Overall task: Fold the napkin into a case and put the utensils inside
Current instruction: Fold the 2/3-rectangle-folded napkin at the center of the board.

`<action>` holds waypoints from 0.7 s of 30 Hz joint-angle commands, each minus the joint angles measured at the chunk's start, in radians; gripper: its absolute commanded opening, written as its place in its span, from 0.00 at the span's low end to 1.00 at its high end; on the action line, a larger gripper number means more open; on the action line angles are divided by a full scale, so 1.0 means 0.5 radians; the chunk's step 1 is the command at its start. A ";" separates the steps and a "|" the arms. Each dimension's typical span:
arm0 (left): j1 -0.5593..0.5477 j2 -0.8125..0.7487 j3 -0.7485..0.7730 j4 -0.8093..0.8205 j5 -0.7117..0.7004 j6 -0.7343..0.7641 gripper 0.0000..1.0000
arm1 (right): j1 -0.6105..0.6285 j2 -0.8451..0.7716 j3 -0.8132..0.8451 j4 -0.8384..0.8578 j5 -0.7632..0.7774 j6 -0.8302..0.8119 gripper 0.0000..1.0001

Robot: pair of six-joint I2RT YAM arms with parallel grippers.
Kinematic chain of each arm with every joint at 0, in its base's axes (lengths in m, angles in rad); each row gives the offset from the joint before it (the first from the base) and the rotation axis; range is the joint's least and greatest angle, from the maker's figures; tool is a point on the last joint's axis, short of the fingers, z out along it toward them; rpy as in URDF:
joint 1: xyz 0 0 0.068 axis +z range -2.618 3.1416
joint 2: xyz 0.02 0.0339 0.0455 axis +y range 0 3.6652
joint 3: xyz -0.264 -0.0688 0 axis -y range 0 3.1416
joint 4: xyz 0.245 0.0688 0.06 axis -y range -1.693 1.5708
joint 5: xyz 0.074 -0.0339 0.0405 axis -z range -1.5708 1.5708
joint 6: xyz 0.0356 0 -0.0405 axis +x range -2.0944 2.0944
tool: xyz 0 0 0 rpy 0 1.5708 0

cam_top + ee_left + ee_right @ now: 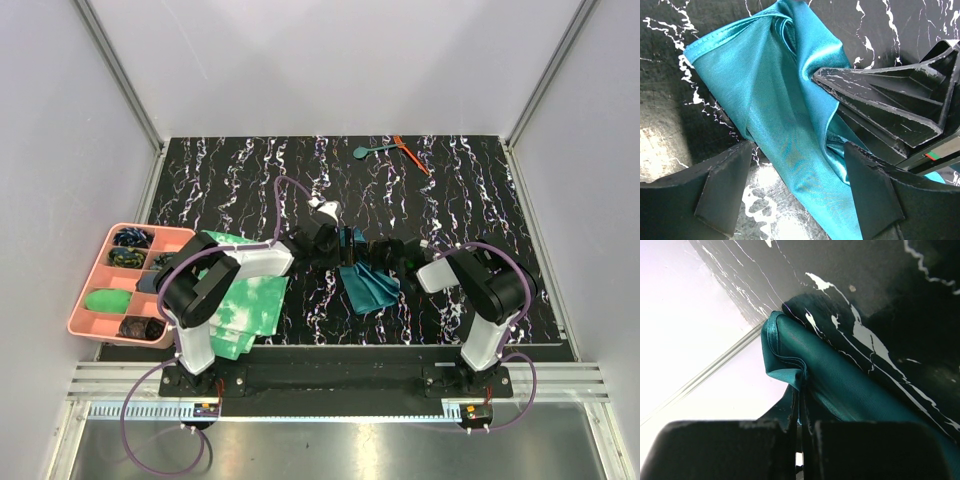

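Left wrist view shows the left end effector [797,187] spread wide over the teal napkin [770,110], which sits crumpled on the tabletop [670,110] between the two arms. The right end effector [801,430] is pressed together, pinching a folded edge of the napkin. The teal spoon [366,151] and orange stick [411,154] lie near the far edge, well apart from it.
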 commanded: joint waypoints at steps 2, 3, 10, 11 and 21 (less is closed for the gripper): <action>0.021 -0.032 0.006 0.100 -0.057 -0.088 0.79 | 0.017 0.052 0.016 -0.031 -0.102 0.056 0.00; 0.021 -0.038 -0.016 0.112 -0.069 -0.104 0.80 | 0.014 0.049 0.010 -0.028 -0.102 0.053 0.00; 0.024 0.133 0.131 0.021 -0.109 -0.183 0.77 | 0.042 0.040 0.025 -0.040 -0.102 0.086 0.00; 0.027 0.164 0.168 -0.010 -0.124 -0.190 0.76 | 0.039 0.040 0.022 -0.031 -0.102 0.089 0.00; 0.057 0.244 0.193 -0.096 -0.260 -0.291 0.51 | 0.063 0.016 -0.018 0.021 -0.151 0.080 0.02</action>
